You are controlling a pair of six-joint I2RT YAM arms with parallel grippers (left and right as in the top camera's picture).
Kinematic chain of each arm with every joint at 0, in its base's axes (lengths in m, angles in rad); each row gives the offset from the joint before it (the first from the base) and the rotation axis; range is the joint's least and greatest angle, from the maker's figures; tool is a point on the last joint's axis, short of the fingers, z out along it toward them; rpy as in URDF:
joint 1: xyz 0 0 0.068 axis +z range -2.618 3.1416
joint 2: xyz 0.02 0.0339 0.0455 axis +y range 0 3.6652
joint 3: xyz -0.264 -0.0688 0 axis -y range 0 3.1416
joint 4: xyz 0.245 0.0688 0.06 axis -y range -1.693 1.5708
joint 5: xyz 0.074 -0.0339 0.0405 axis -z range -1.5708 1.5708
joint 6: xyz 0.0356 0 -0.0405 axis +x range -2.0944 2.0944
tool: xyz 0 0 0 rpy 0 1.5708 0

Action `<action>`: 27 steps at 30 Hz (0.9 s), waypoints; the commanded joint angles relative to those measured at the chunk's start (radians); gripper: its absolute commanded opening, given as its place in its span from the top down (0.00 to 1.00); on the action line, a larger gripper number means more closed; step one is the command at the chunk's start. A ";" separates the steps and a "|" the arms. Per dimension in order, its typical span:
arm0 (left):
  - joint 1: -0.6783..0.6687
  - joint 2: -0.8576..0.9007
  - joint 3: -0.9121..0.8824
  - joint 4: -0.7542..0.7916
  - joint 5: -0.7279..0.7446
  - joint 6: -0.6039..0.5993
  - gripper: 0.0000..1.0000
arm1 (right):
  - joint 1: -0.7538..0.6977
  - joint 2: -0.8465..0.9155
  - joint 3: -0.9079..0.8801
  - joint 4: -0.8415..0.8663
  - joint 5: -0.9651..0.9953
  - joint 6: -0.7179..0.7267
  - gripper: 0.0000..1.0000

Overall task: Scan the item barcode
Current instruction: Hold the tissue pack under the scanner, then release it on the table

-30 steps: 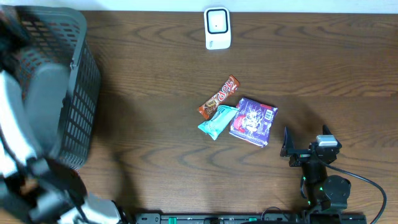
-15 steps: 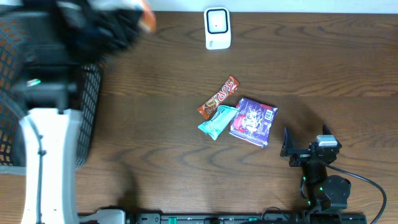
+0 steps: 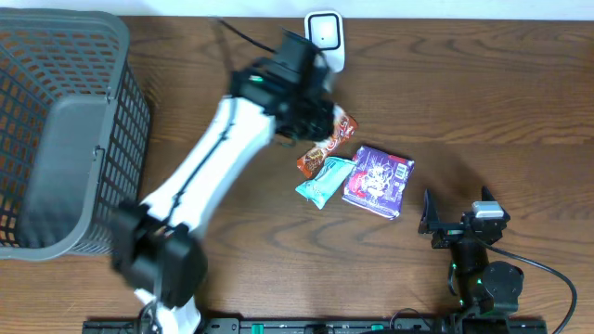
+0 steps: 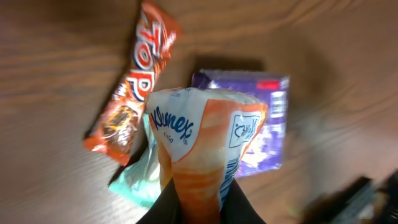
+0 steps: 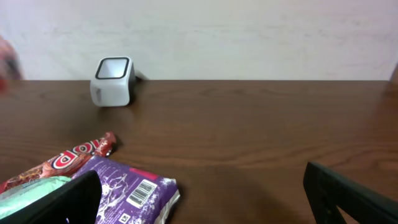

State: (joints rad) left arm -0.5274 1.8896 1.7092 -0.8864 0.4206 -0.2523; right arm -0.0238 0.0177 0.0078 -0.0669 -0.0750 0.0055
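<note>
From overhead we look straight down on the table (image 3: 483, 111), the scanner (image 3: 324, 42) at its far edge. Our right wrist view sits low, well in front of the scanner, facing it level. Our left wrist view looks down closely on the bar (image 4: 134, 87) and purple pack (image 4: 273, 124) before the scanner; all three views share these.

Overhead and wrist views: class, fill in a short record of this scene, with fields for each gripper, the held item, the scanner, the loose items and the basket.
left gripper: shut on the Kleenex pack, over the loose items
right gripper: open, empty, at the near side of the table
scanner: white, at the far edge
loose items: TOP bar, teal packet, purple packet, clustered mid-table
barcode showing: on the purple packet, facing up
basket: grey, at the left
</note>
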 commanded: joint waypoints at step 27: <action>0.045 -0.242 0.042 -0.101 -0.388 -0.003 0.05 | -0.014 -0.003 -0.002 -0.002 -0.003 -0.014 0.01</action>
State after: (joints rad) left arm -0.5480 1.7931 1.7172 -0.9249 0.0601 -0.2523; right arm -0.0238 0.0177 0.0082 -0.0669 -0.0750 0.0055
